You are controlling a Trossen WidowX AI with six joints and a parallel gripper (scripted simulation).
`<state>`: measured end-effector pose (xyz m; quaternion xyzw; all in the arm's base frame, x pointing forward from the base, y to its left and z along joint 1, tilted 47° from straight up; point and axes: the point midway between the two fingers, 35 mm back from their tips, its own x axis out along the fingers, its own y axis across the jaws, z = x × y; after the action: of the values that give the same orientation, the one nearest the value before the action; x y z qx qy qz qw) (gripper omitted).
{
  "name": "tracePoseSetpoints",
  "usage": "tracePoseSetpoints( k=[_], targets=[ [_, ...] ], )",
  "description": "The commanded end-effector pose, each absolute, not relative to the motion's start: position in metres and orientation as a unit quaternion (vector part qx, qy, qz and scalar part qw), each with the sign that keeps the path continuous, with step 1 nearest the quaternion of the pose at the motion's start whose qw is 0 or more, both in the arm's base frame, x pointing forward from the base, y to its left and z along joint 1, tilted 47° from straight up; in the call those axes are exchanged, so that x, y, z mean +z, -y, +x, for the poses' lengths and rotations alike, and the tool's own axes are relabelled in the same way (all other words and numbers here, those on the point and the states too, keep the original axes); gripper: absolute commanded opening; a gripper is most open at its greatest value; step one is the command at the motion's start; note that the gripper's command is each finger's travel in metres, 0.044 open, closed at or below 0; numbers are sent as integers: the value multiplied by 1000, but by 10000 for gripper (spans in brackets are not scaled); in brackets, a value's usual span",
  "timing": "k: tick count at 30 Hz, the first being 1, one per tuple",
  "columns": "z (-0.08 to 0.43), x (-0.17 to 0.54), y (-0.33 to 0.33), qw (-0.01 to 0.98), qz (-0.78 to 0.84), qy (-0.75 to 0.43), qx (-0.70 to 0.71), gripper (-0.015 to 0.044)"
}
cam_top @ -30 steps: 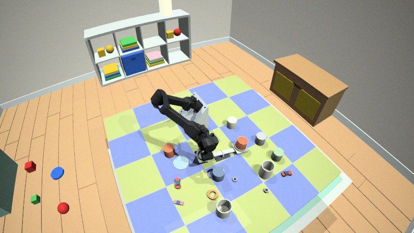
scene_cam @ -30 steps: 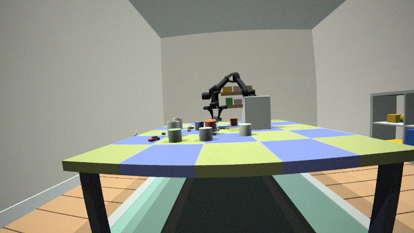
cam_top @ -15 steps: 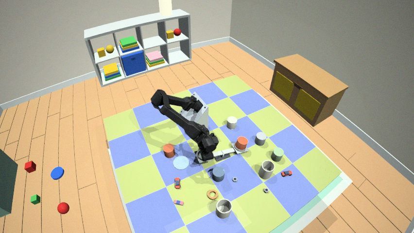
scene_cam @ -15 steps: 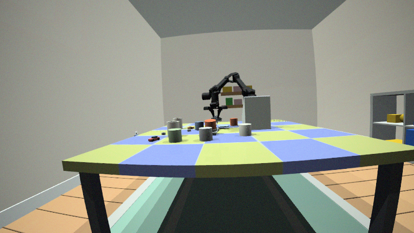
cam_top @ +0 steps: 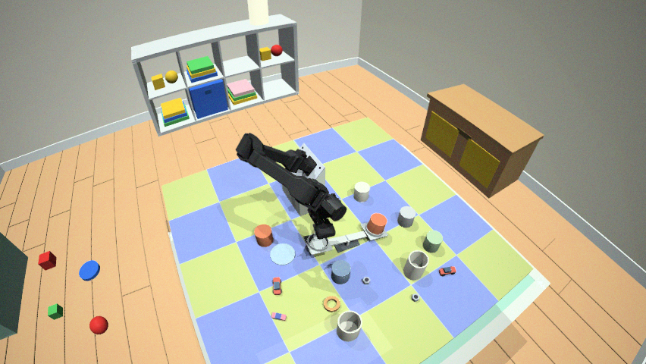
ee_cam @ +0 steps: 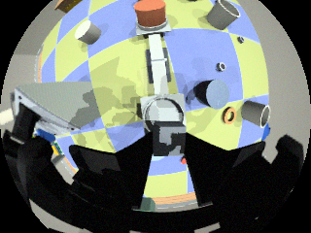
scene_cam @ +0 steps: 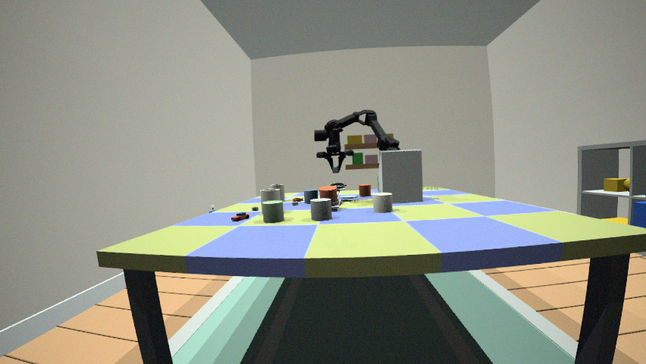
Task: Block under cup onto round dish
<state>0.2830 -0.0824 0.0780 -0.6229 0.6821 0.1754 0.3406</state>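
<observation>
Grey and hard-edged, the block (ee_cam: 170,138) is clenched in the claw (cam_top: 322,235), hanging above the bare pan of the balance (cam_top: 348,240). It looks rigid and light, with flat opposite faces that suit a centred pinch; a smooth skin could let it twist if it were caught near a corner. The round dish (cam_top: 282,254) lies just beside that pan on the counter (cam_top: 452,289), an orange cup (cam_top: 263,235) stands near the dish, and the other cup (cam_top: 376,222) sits on the balance's far end
</observation>
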Motion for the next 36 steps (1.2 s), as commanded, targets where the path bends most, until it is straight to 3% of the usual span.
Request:
tracePoseSetpoints(
  k=[1,22,36],
  targets=[
    [281,92,71,344,-622,-681,172,0],
    [261,101,156,378,-603,-680,177,0],
    [227,116,222,351,-620,-681,170,0]
  ],
)
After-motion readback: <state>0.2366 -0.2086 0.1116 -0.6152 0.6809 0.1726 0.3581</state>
